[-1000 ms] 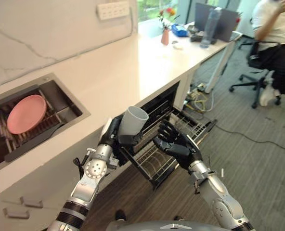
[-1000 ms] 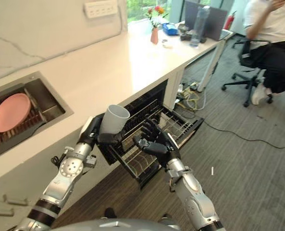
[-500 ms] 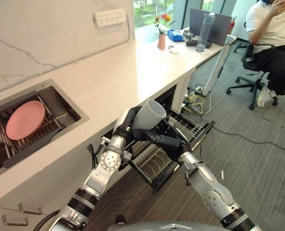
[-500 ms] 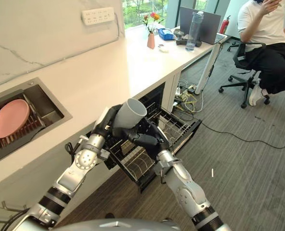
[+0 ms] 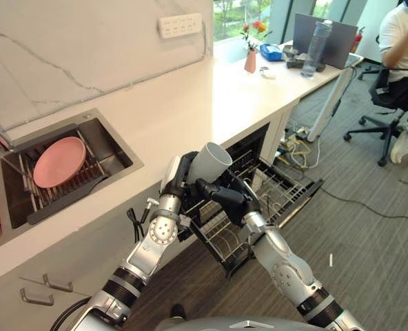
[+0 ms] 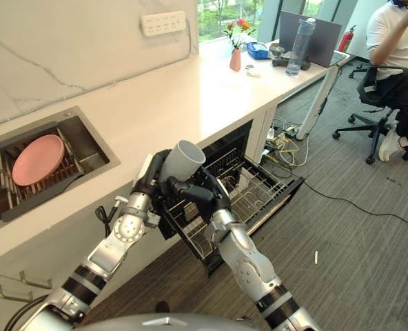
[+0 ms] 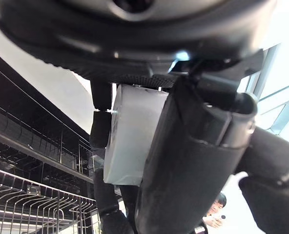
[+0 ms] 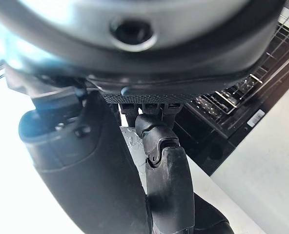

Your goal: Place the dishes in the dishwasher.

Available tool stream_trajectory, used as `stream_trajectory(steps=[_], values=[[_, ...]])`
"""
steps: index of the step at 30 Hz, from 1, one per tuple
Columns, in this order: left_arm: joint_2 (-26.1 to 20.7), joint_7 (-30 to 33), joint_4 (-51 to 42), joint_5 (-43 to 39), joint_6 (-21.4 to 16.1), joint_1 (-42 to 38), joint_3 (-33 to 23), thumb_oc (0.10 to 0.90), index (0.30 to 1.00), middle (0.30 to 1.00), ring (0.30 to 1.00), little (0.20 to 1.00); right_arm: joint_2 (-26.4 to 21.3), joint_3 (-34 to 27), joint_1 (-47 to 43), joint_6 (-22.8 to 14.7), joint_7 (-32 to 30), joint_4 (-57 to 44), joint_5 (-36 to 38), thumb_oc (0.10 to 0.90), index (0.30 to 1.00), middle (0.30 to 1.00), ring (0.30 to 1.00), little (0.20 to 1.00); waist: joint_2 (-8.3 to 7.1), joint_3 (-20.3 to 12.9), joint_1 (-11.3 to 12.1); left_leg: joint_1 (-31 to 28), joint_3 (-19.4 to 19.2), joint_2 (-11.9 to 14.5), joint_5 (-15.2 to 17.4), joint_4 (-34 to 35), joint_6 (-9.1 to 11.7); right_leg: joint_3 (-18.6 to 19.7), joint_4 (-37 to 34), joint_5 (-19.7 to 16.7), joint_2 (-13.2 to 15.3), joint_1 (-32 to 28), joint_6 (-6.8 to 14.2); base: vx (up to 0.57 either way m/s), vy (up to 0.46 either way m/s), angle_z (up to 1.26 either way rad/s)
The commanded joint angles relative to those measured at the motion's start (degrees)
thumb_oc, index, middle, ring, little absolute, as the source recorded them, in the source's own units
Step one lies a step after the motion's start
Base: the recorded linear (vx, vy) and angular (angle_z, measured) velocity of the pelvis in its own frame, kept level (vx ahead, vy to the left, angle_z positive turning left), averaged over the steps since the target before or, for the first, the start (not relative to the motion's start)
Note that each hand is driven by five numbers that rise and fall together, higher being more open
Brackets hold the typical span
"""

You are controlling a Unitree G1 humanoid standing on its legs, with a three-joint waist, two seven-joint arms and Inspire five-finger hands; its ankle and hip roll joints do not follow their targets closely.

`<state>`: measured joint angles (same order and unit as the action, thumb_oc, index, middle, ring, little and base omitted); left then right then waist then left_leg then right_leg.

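The grey cup (image 5: pixel 209 163) is up in the air, above the pulled-out dishwasher rack (image 5: pixel 259 207), and it is tilted with its open mouth toward the counter and upward. The left hand (image 5: pixel 178 181) has its fingers curled around the cup body; in the left wrist view the cup wall (image 7: pixel 130 136) sits tight between its thumb and fingers. The right hand (image 5: pixel 226 195) is at the cup's lower end, with bent fingers touching or nearly touching it — whether it truly grips the cup, I cannot tell.

To me this looks like a handover from one hand to the other, and that is the risky part. If the left hand lets go before the right one has a firm hold, the smooth cup can slip and fall on the wire rack or past it to the carpet floor (image 5: pixel 369 234). The cup is also not turned mouth down, so it needs a rotation before it goes between the wires; a weak grip at the bottom end may let it swing.

The rack edge is near both forearms, so a fast move down could knock it. One pink plate (image 5: pixel 58 152) waits in the sink (image 5: pixel 111 148) on the counter (image 5: pixel 211 96) — the task is far from finished. A person (image 6: pixel 397 41) sits on an office chair (image 6: pixel 369 114), well apart from the arms.
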<state>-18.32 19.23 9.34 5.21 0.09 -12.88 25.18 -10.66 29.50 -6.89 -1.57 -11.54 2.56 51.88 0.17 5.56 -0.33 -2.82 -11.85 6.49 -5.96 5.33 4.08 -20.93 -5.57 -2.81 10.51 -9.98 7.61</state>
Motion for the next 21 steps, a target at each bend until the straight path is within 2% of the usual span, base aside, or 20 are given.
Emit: stream_trajectory(steps=[1,8,13,21], values=[[2.8,1.2,1.8,2.9,-4.8,-13.5,7.0,0.400,0.300,0.300,0.300,0.300,7.5,0.9,-12.2,-7.0,0.7,-2.8,1.0,0.800,0.900,0.900,0.900,0.900,-0.52,-0.6,1.7,-4.0,0.2,2.7,5.6,-0.3,2.9,-1.9,1.2,-2.7,4.6,4.2,4.8,-0.02,0.003,0.15],[3.8,2.0,3.5,2.9,-4.9,-15.3,9.7,0.400,0.300,0.300,0.300,0.300,8.8,1.6,-14.5,-8.1,-1.0,-0.8,0.0,0.800,0.900,0.900,0.900,0.900,-0.78,-0.4,2.4,-3.4,0.7,2.7,5.5,-0.3,2.9,-2.5,1.2,-2.8,4.6,4.3,4.8,-0.01,0.005,0.07],[5.7,3.1,6.5,3.0,-4.6,-17.7,13.3,0.400,0.300,0.300,0.300,0.300,11.9,1.7,-17.7,-10.1,-4.7,3.1,1.9,0.800,0.900,0.900,0.900,0.900,-0.93,-0.3,2.9,-2.9,1.0,2.7,5.3,-0.3,2.9,-2.8,1.2,-3.1,4.7,4.4,4.8,0.00,0.000,0.00],[7.5,2.8,9.3,2.4,-4.1,-20.0,16.0,0.400,0.300,0.300,0.300,0.300,14.2,-0.5,-21.0,-12.5,-7.9,7.0,3.7,0.800,0.900,0.900,0.900,0.900,-0.99,-0.3,3.2,-2.9,1.1,2.9,5.4,-0.3,2.9,-3.4,1.2,-3.2,4.7,4.2,4.8,0.00,0.000,0.00]])
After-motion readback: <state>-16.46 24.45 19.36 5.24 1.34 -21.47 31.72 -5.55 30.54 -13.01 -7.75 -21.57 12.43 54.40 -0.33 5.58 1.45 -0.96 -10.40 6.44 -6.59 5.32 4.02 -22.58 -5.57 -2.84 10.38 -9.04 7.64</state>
